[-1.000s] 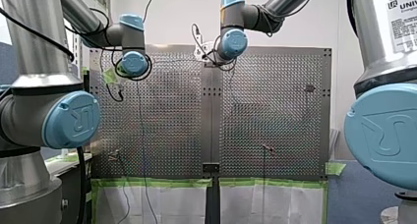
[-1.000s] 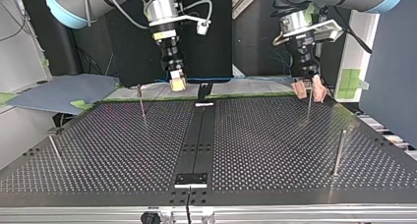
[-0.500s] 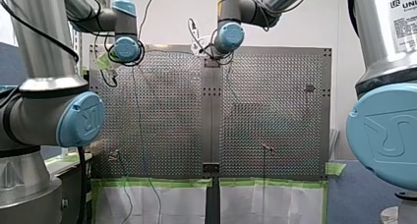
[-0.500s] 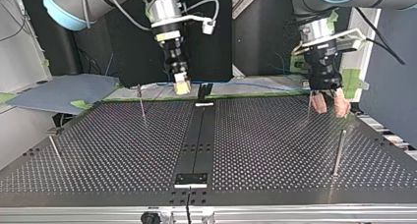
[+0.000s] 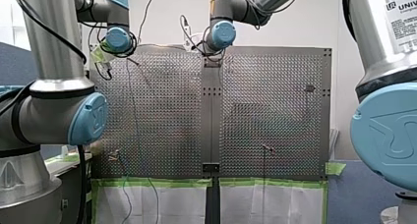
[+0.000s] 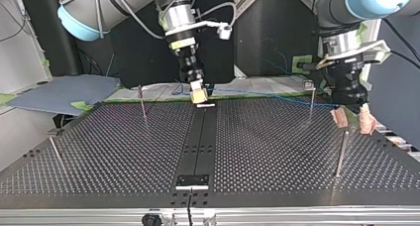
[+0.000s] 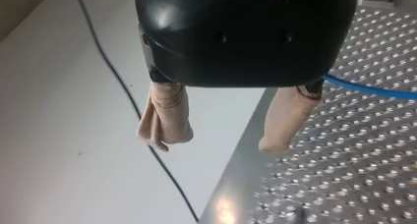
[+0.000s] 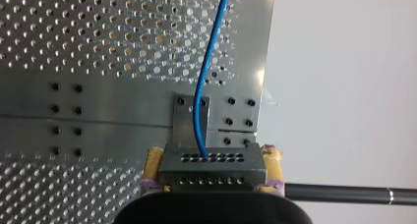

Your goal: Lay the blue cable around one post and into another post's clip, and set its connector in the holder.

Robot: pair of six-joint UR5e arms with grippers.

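R gripper (image 8: 211,160), yellow pads, was clenched on a dark grey rectangular connector block (image 8: 211,171), one pad on each side. A thin blue cable (image 8: 212,52) came out of the block's face and ran ahead over the silver perforated metal table (image 6: 124,151). Block sat just by a small grey metal holder plate (image 8: 191,117) on the table's centre strip, at the far edge in top view. Contact w/ plate: couldn't tell.

In top view the cable stretched from the block toward the view's right. It passed a thin metal post w/ clip on top (image 6: 310,104) and reached L gripper (image 6: 354,122). Which side of that post it ran: couldn't tell.

L gripper's beige pads (image 7: 166,121) were spread apart, nothing btwn the tips, and it hung over the table's edge. Cable showed right beside the base of one pad; touching or not, unclear. A plain thin metal post (image 6: 341,154) stood near L gripper, closer to the top-view cam.
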